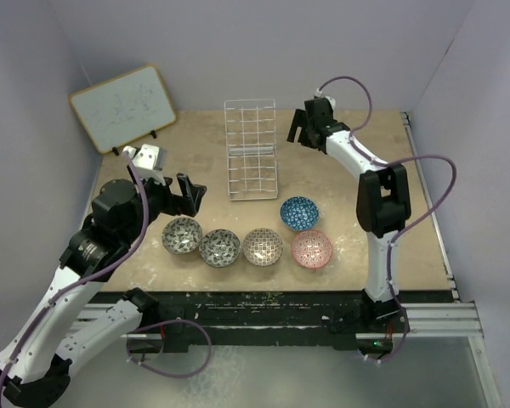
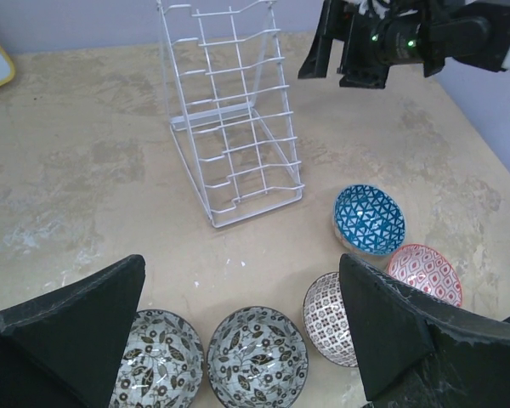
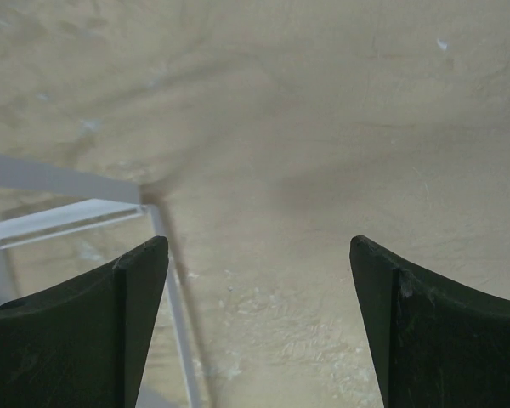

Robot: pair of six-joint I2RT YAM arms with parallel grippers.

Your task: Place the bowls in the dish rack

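Five bowls lie in the front half of the table: two grey-black ones (image 1: 182,235) (image 1: 219,247), a beige one (image 1: 263,246), a pink-red one (image 1: 311,248) and a blue one (image 1: 299,212) just behind them. The white wire dish rack (image 1: 251,153) stands empty behind them. My left gripper (image 1: 191,197) hovers open above the grey-black bowls (image 2: 157,361) (image 2: 257,357), holding nothing. My right gripper (image 1: 299,134) hangs open and empty beside the rack's right edge. Its wrist view shows bare table between the fingers (image 3: 259,246) and a rack corner wire (image 3: 153,212).
A wood-framed whiteboard (image 1: 123,106) leans at the back left corner. Purple-grey walls close in the table on three sides. The right arm's cable (image 1: 425,187) loops over the right side. In the left wrist view the right gripper (image 2: 340,51) shows to the right of the rack (image 2: 234,110).
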